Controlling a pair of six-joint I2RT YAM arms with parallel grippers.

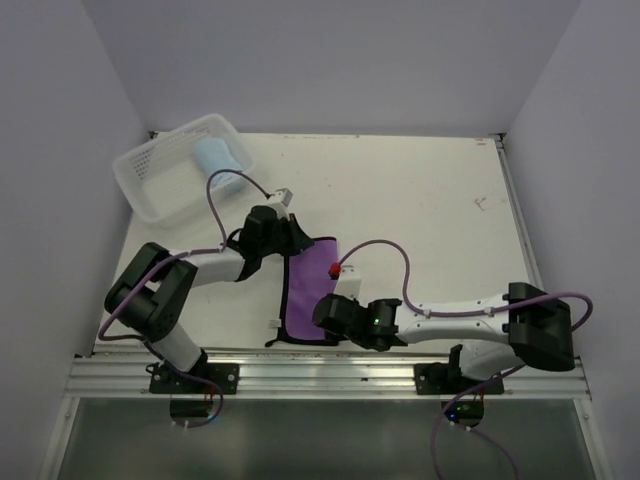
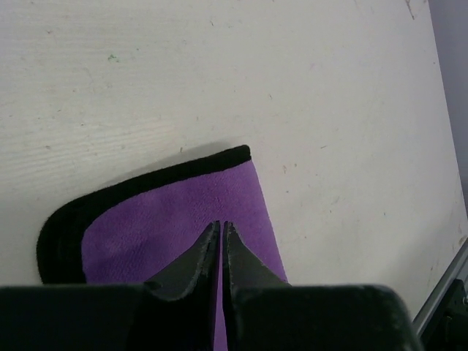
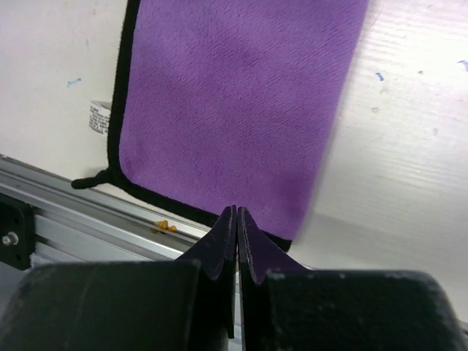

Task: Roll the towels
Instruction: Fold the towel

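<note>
A purple towel point(image 1: 312, 288) with a black border lies flat on the white table, between my two grippers. My left gripper point(image 1: 290, 240) is at its far end; in the left wrist view its jaws point(image 2: 221, 225) stand shut over the purple towel point(image 2: 168, 219), with nothing seen between them. My right gripper point(image 1: 326, 314) is at the near end. Its jaws point(image 3: 237, 210) are shut at the black near border of the purple towel point(image 3: 234, 102), holding nothing. A light blue towel point(image 1: 215, 155) lies rolled inside the basket.
The white lattice basket point(image 1: 150, 205) stands at the table's back left corner. An aluminium rail point(image 1: 330, 375) runs along the near edge, close to the right gripper. A white label point(image 3: 99, 117) sticks out from the purple towel's side.
</note>
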